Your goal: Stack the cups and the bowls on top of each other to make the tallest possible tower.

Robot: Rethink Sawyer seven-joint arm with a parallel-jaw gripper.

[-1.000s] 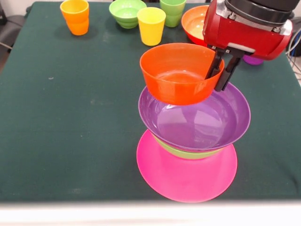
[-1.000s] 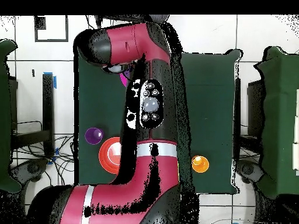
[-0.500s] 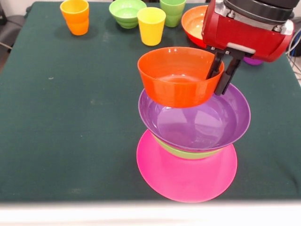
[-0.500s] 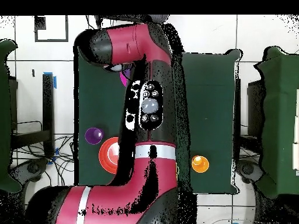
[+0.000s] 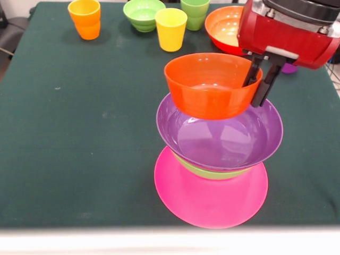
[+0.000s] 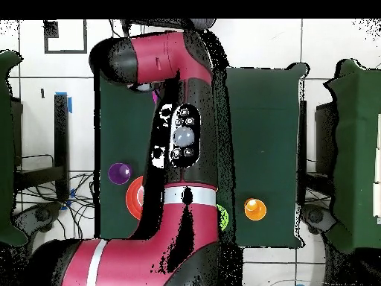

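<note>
The tower stands at the front: a pink plate (image 5: pixel 210 197) as base, a light green bowl (image 5: pixel 210 172) on it and a wide purple bowl (image 5: pixel 226 139) on top. My gripper (image 5: pixel 254 93) is shut on the right rim of an orange-red bowl (image 5: pixel 210 87), one finger inside and one outside. It holds the bowl upright over the far part of the purple bowl. I cannot tell whether the two touch. In the overhead view the arm (image 6: pixel 182 141) hides the gripper and the tower.
Along the far edge stand an orange cup (image 5: pixel 85 18), a ribbed green bowl (image 5: pixel 142 14), a yellow cup (image 5: pixel 170 29), a light green cup (image 5: pixel 195 14) and a second orange-red bowl (image 5: pixel 224 27). A purple cup (image 5: pixel 289 68) peeks out behind the gripper.
My gripper has moved the orange-red bowl a little to the right in the front view, nearer the middle of the purple bowl. The tower has not moved.
</note>
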